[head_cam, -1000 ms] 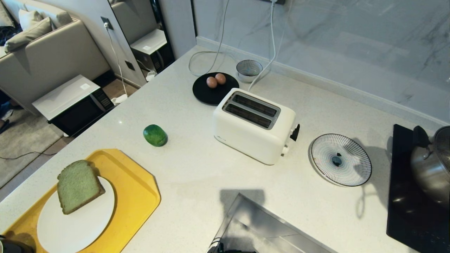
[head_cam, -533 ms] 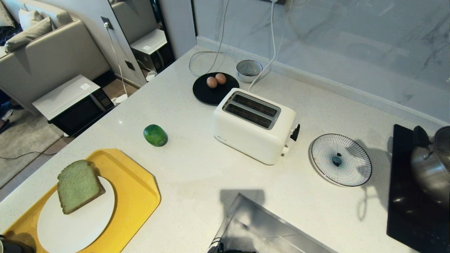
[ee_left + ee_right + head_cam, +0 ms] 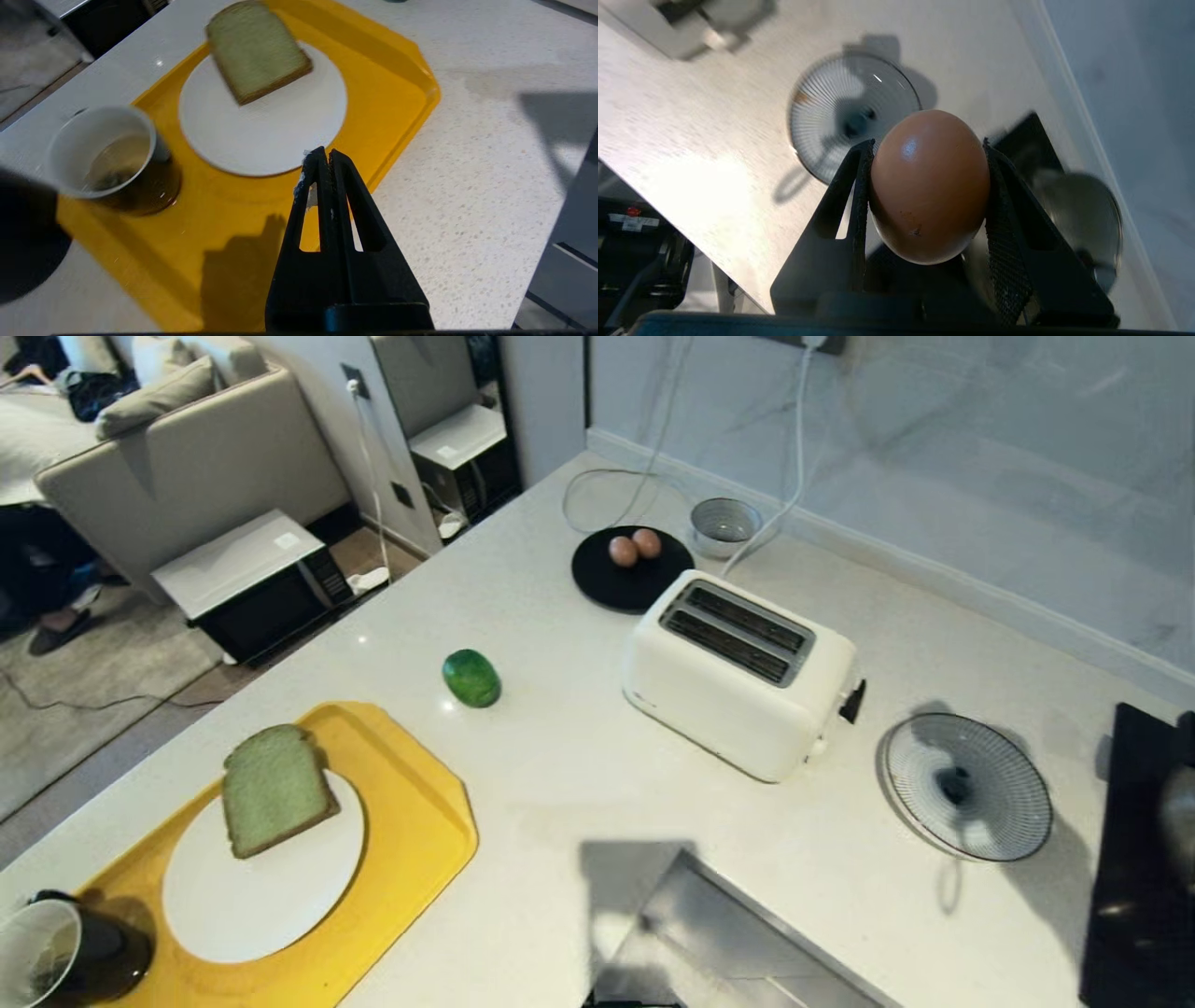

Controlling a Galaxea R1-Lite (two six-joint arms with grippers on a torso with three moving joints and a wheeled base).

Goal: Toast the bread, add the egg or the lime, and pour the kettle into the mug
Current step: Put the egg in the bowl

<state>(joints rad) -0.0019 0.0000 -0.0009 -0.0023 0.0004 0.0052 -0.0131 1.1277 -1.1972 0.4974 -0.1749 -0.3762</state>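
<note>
Smooth pinkish-brown egg (image 3: 930, 186) clamped between the right gripper (image 3: 927, 154) black fingers (image 3: 859, 186), partway open, above a striped round plate (image 3: 817, 116); left gripper (image 3: 323, 156) closed, empty

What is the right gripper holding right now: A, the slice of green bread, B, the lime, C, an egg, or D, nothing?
C: in the right wrist view the right gripper has its jaws closed on either side of a brown egg, while the lime sits on the counter and the bread on its white plate.
</note>
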